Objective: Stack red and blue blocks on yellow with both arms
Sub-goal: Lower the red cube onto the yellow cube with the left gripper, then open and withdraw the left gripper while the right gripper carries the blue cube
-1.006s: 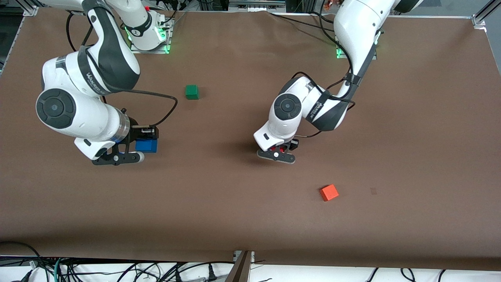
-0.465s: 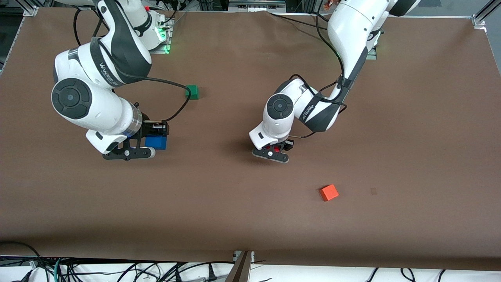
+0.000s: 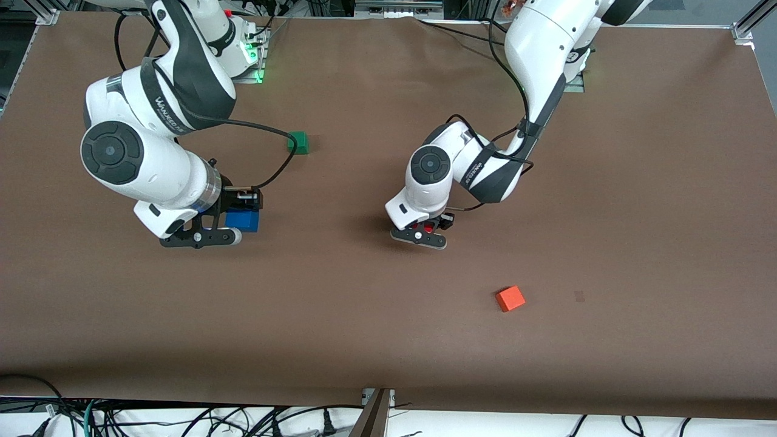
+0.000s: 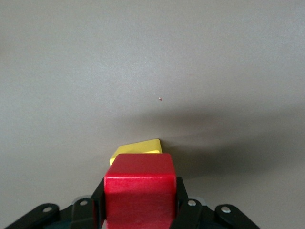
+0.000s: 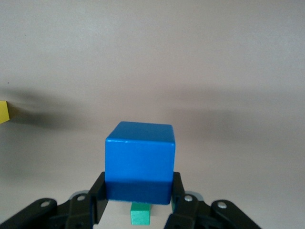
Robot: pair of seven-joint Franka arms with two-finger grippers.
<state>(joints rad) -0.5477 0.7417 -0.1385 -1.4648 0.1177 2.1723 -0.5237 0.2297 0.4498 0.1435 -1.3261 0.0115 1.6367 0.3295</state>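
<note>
Because red goes on first, my left gripper (image 4: 138, 214) holds the red block (image 4: 139, 191) between its fingers just over the yellow cube (image 4: 136, 149) mid-tabletop (image 3: 388, 315), while my right gripper (image 5: 138, 212) clamps the blue block (image 5: 139, 160) aloft, waiting near the right arm's end.

Even overhead light, soft shadows under both arms, sharp front view, wrist backgrounds slightly soft

Place: a robotics lab bench
Surface: a table (image 3: 376, 340) covered in plain brown sheeting, framed by aluminium rails (image 3: 745, 27)
Equipment: two white arms are bolted to base plates lit green (image 3: 260, 76)
Wiring: loose cables (image 3: 182, 419) are seen along the table's near edge
Props: plain coloured cubes, such as a green cube (image 3: 298, 142)
</note>
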